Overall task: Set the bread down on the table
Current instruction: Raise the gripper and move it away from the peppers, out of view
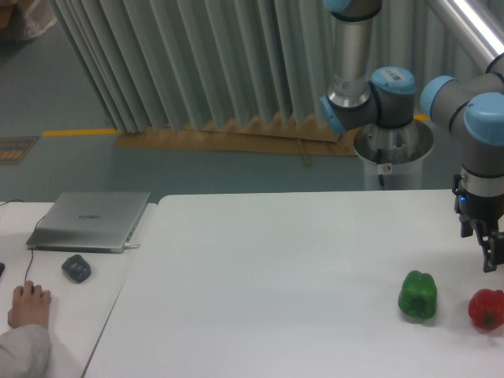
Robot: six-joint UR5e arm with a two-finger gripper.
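Bread: not visible anywhere in this view; no golden-brown loaf lies on the desk [276,268], so its place cannot be told.
Fingers: the gripper [492,256] hangs at the right edge, above and just beside the red pepper [486,309]; it is half cut off, and whether the fingers are wide, narrow or closed on something cannot be told.
Handling, as a judgement: a small loaf should be light, with a crust that gives under pressure, so a gentle squeeze across the thick middle would suit better than the tapered end, which could slip out.
Placing: the white top is flat and matte, so a loaf set down on its long side should stay put.
Hidden or cut off: the fingertips, the right margin of the desk, part of the red pepper.
Other things: a green pepper [418,295] sits near the red one, apart from it; a closed laptop [90,221], a dark mouse-like object [76,268] and a person's hand [30,305] are on the smaller desk at left.
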